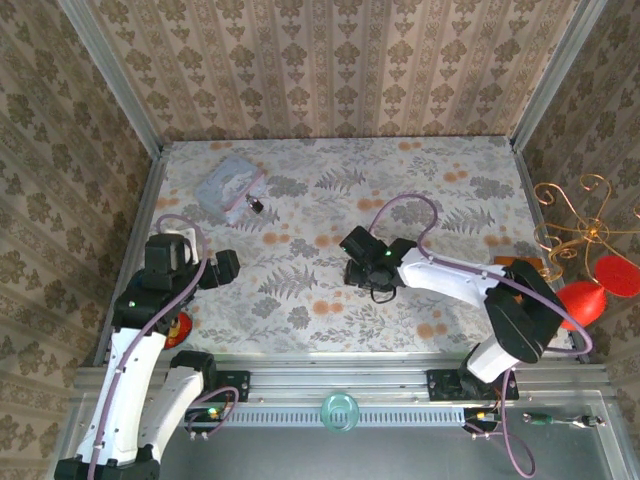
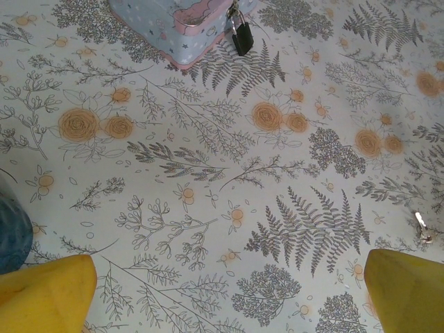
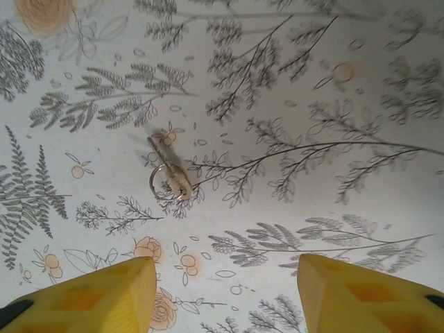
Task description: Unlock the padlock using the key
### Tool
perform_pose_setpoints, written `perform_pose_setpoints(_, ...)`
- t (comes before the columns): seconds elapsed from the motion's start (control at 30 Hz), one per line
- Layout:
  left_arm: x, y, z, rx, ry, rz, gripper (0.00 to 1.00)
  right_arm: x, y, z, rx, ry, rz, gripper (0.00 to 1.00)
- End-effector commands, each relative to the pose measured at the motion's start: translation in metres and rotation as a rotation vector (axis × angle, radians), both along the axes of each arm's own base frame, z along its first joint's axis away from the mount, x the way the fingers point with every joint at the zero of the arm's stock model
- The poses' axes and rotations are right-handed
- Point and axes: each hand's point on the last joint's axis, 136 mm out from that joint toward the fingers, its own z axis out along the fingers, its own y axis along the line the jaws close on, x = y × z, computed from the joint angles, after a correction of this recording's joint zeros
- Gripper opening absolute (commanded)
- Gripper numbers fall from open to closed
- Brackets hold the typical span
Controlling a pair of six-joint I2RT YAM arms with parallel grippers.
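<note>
Right against box (image 2: 156, 19), dark padlock (image 2: 241, 38)

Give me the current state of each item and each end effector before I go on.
padlock: shackle looks shut, no key in it, resting at the box's edge.
key: lying flat on the table, not gripped.
box: standing on the table, looks closed.
left end effector: open, empty.
right end effector: open, empty, key just ahead of its fingers.
</note>
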Motion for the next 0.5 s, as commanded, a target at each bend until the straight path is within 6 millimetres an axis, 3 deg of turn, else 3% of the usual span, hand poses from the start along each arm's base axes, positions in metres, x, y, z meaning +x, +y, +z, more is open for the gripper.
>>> perform_pose_setpoints(0.0,-0.001,0.000,-0.002,0.010,0.000,-0.009,1.00,0.004,0.013,-0.005,0.039,0.011,-0.022,0.50)
perform_pose_setpoints(0.3,0.000,0.002,-0.006,0.011,0.012,-0.003,1.00,0.014,0.033,-0.022,0.051,0.038,0.015,0.34)
perform_pose_setpoints(0.47,0.002,0.003,-0.008,0.011,0.025,0.002,1.00,0.020,0.041,-0.029,0.063,0.036,0.017,0.32)
